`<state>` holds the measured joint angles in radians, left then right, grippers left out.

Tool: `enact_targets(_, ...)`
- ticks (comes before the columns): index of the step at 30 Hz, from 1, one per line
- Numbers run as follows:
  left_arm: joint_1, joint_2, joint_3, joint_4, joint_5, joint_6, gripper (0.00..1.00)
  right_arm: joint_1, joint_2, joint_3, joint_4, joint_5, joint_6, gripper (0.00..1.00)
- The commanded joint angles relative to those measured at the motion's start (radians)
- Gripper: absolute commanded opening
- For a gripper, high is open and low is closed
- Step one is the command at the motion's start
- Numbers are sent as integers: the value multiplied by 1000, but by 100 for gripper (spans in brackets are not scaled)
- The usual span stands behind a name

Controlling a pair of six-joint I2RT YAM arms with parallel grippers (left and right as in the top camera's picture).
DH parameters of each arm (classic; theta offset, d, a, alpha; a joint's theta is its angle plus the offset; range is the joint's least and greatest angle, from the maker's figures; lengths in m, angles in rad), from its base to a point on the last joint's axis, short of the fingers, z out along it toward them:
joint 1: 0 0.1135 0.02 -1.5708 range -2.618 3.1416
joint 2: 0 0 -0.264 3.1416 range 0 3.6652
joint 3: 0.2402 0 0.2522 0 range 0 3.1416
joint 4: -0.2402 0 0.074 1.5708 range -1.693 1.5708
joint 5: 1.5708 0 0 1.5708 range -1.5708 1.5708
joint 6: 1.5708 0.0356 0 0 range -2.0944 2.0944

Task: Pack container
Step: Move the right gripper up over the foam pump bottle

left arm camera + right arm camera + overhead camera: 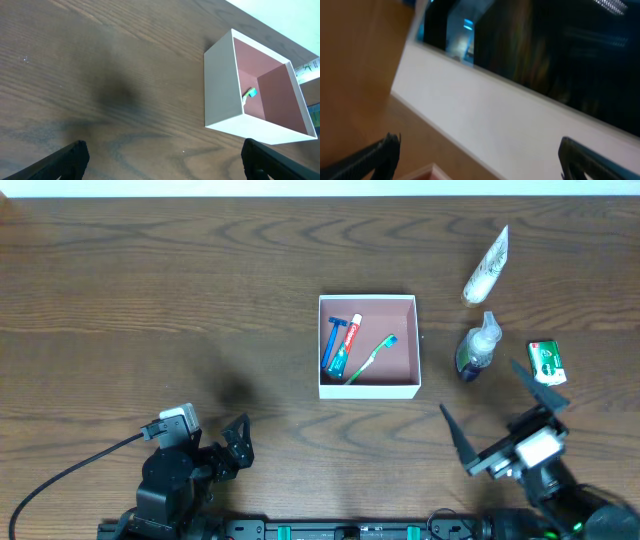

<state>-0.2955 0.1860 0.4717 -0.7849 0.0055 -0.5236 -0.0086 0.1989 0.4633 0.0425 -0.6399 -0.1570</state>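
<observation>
Three items lie in the container (368,389): blue razor (333,340), toothpaste tube (346,345), green toothbrush (372,358). The container is on the table (150,300), ahead and right of the left gripper (165,162) and ahead-left of the right gripper (497,412). Both have fingers spread wide and hold nothing. Just ahead of the right gripper: pump bottle (477,348) and green box (547,362). White tube (488,268) lies further out. The right wrist view is blurred and aimed off the table.

Likely lab: robot-arm tabletop, wood-grain table (150,300).
</observation>
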Motion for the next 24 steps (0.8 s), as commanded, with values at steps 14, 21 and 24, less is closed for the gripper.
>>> enact_targets(14,5,-5,3,0,5,2,98,-72,1050,1176,-1054,-31,-195,99)
enact_targets(21,5,-5,3,0,5,2,98,-76,1164,1204,-1122,-21,-195,99)
enact_targets(24,5,-5,3,0,5,2,98,-76,1184,1204,-1120,10,-195,99)
